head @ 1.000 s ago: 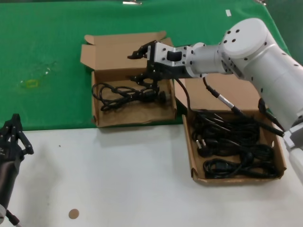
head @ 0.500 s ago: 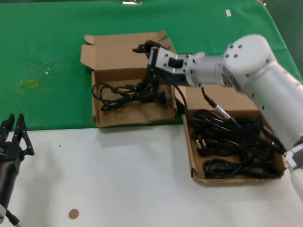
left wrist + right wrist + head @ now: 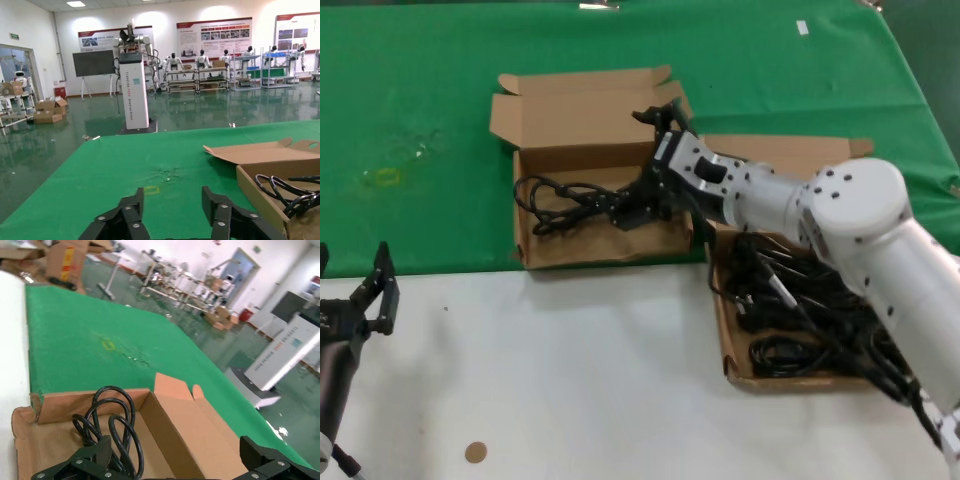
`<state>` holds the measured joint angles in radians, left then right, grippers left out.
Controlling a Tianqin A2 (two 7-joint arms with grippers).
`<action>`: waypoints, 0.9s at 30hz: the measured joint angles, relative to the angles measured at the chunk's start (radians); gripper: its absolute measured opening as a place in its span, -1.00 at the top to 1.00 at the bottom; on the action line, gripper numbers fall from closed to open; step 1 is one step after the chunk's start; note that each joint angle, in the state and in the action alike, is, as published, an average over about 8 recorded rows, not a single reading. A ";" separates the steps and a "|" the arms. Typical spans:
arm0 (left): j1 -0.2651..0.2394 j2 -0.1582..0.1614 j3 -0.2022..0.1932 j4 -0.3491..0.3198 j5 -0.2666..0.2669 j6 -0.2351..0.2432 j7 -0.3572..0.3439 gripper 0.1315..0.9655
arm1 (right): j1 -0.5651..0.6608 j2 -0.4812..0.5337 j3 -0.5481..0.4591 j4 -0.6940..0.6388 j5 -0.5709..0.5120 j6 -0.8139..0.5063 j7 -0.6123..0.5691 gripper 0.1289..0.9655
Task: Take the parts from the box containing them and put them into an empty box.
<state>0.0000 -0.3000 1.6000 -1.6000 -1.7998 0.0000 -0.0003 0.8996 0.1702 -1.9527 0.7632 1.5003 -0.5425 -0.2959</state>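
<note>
The right pincer hangs spread wide over a black coiled power cord in the ragged-walled brown cardboard box, gripping nothing; the left pincer waits open above the tabletop

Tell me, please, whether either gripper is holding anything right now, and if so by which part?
Nothing is held. The right gripper hangs open over the power cord lying in the far box. The left gripper waits open and empty above the table.

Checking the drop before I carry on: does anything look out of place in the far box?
No. In the box under the right gripper, the power cord lies coiled inside.
</note>
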 joint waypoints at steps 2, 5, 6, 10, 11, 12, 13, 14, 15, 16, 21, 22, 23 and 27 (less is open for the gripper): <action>0.000 0.000 0.000 0.000 0.000 0.000 0.000 0.40 | -0.032 0.005 0.013 0.030 0.011 0.020 0.011 -0.75; 0.000 0.000 0.000 0.000 0.000 0.000 0.000 0.27 | -0.082 0.012 0.032 0.076 0.027 0.049 0.027 -0.84; 0.000 0.000 0.000 0.000 0.000 0.000 0.000 0.20 | -0.099 0.014 0.038 0.091 0.033 0.059 0.032 -0.87; 0.000 0.000 0.000 0.000 0.000 0.000 0.000 -0.06 | -0.164 0.024 0.064 0.152 0.054 0.098 0.053 -0.93; 0.000 0.000 0.000 0.000 0.000 0.000 0.000 -0.13 | -0.180 0.026 0.070 0.167 0.060 0.108 0.059 -0.93; 0.000 0.000 0.000 0.000 0.000 0.000 0.000 -0.13 | -0.197 0.028 0.077 0.182 0.065 0.118 0.064 -0.93; 0.000 0.000 0.000 0.000 0.000 0.000 0.000 -0.13 | -0.212 0.031 0.083 0.198 0.071 0.128 0.070 -0.94; 0.000 0.000 0.000 0.000 0.000 0.000 0.000 -0.13 | -0.229 0.033 0.090 0.213 0.076 0.138 0.075 -0.95; 0.000 0.000 0.000 0.000 0.000 0.000 0.000 -0.13 | -0.246 0.035 0.096 0.229 0.082 0.148 0.081 -0.96; 0.000 0.000 0.000 0.000 0.000 0.000 0.000 -0.19 | -0.262 0.038 0.103 0.244 0.087 0.158 0.086 -0.97; 0.000 0.000 0.000 0.000 0.000 0.000 0.000 -0.48 | -0.344 0.050 0.135 0.320 0.114 0.207 0.113 -1.00; 0.000 0.000 0.000 0.000 0.000 0.000 0.000 -0.53 | -0.360 0.052 0.141 0.335 0.120 0.217 0.118 -1.00; 0.000 0.000 0.000 0.000 0.000 0.000 0.000 -0.59 | -0.376 0.054 0.148 0.350 0.125 0.227 0.124 -1.00; 0.000 0.000 0.000 0.000 0.000 0.000 0.000 -0.70 | -0.441 0.064 0.173 0.410 0.147 0.266 0.145 -1.00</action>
<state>0.0000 -0.3000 1.6000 -1.6000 -1.7999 0.0000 0.0001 0.4584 0.2339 -1.7797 1.1737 1.6473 -0.2764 -0.1508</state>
